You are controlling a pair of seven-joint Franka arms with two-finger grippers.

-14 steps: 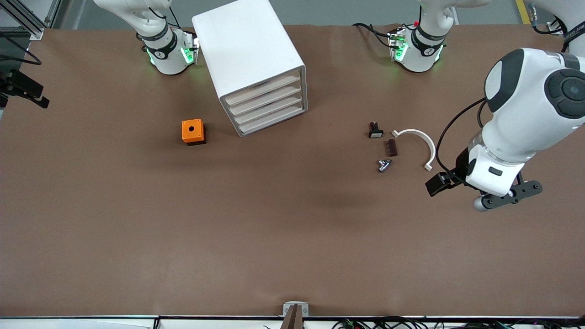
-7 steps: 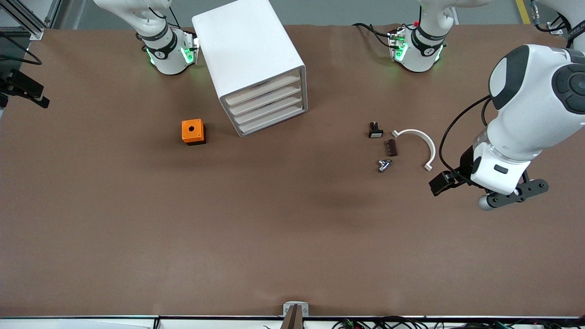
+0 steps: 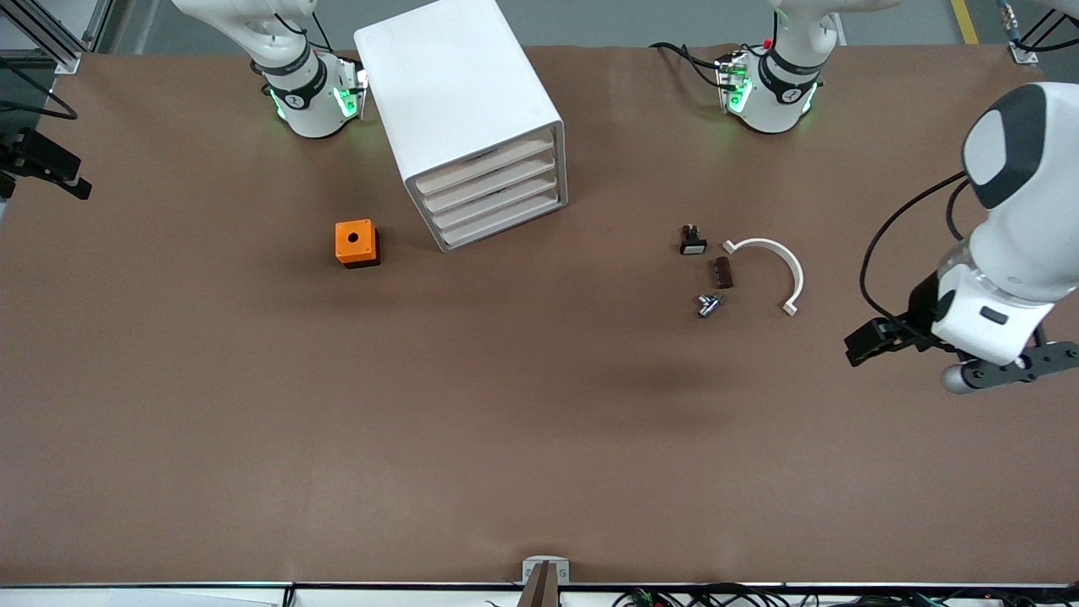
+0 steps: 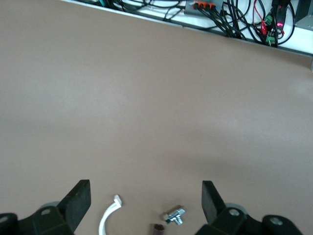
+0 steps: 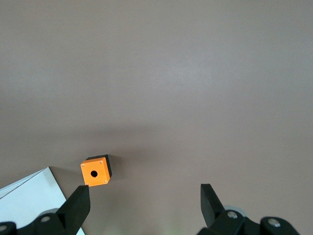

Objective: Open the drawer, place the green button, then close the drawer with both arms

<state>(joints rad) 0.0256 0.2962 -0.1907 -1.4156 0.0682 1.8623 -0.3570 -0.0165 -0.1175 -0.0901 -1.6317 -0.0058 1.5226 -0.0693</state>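
The white cabinet (image 3: 459, 93) stands near the right arm's base, with all four drawer fronts (image 3: 493, 190) shut. No green-capped button shows in any view. My left gripper (image 3: 1011, 364) hangs over bare table toward the left arm's end, away from the small parts. In the left wrist view it (image 4: 145, 203) is open and empty. My right gripper (image 5: 144, 203) is at the left edge of the front view. In the right wrist view it is open and empty, high over the table, with the orange box (image 5: 96, 171) and a cabinet corner (image 5: 29, 198) below.
The orange box with a hole (image 3: 356, 243) sits beside the cabinet. A small black part with a white face (image 3: 693, 242), a brown piece (image 3: 722, 272), a metal fitting (image 3: 708, 304) and a white arc (image 3: 771, 261) lie together between the cabinet and the left gripper.
My left arm has swung toward the left arm's end of the table, away from the white arc and small parts. Nothing else has moved.
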